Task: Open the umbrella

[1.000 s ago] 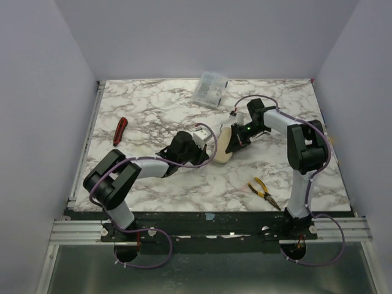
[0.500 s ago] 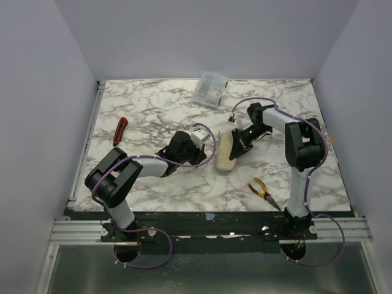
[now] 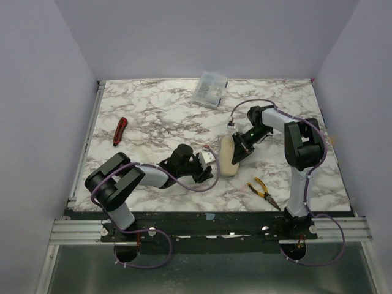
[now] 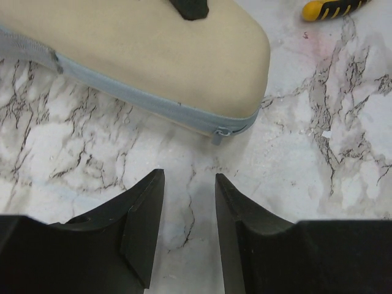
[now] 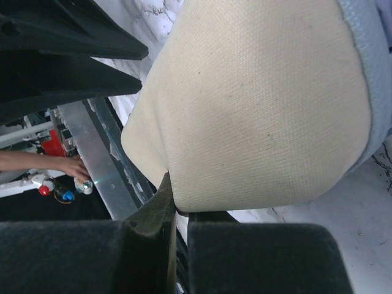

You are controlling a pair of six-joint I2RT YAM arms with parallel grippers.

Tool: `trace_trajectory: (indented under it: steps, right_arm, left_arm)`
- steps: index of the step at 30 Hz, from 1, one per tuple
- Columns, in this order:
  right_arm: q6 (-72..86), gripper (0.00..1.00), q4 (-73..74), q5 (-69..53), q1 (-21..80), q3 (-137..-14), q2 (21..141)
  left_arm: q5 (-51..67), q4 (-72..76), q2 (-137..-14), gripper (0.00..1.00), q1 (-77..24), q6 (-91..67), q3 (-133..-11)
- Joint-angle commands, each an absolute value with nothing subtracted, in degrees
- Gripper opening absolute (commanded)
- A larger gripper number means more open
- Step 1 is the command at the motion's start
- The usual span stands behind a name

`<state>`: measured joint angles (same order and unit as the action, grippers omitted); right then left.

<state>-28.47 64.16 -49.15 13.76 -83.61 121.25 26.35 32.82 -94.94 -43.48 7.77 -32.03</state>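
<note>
Now left gripper freshly spread beside the umbrella, right gripper tight on it.

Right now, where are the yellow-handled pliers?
Seen from above, the pliers lie on the table's right half near the front edge, between the cream zipped case and the right arm.

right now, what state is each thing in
cream case, zipped shut along the side in view, flat on the table
left gripper, jaws open, empty, just short of the case
right gripper, jaws shut on the case's edge
pliers, lying flat, untouched
clear box, lid too small to tell
</note>
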Motion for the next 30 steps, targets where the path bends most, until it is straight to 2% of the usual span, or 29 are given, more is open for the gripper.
trace_trajectory:
  steps: [1,6,9,12,15,22,30]
  right_arm:
    - [-32.91,0.01,62.92,-39.25,13.54,-82.03,124.16]
    - [-33.27,0.01,62.72,-38.12,13.53,-81.87,123.76]
    - [-33.9,0.01,63.02,-37.66,13.53,-81.95,123.37]
    - [-34.35,0.01,63.12,-37.45,13.53,-81.74,122.98]
    - [-34.62,0.01,63.11,-37.18,13.53,-81.46,123.02]
    - [-35.48,0.01,63.2,-37.26,13.62,-81.13,123.14]
    - [-36.39,0.01,63.16,-37.18,14.05,-79.89,122.19]
  left_arm:
    - [30.47,37.3,-96.92,0.41,-45.22,11.83,-33.61]
    - [32.44,37.97,-98.45,0.41,-47.12,11.15,-35.15]
    - [31.15,38.23,-99.25,0.36,-47.6,9.48,-35.92]
    - [29.47,38.43,-99.72,0.21,-47.58,7.24,-36.27]
    - [29.06,39.65,-99.01,0.0,-47.58,6.29,-35.26]
    - [25.4,39.89,-97.5,0.0,-46.72,4.4,-35.24]
    - [18.18,34.36,-99.09,0.0,-43.59,-1.83,-42.81]
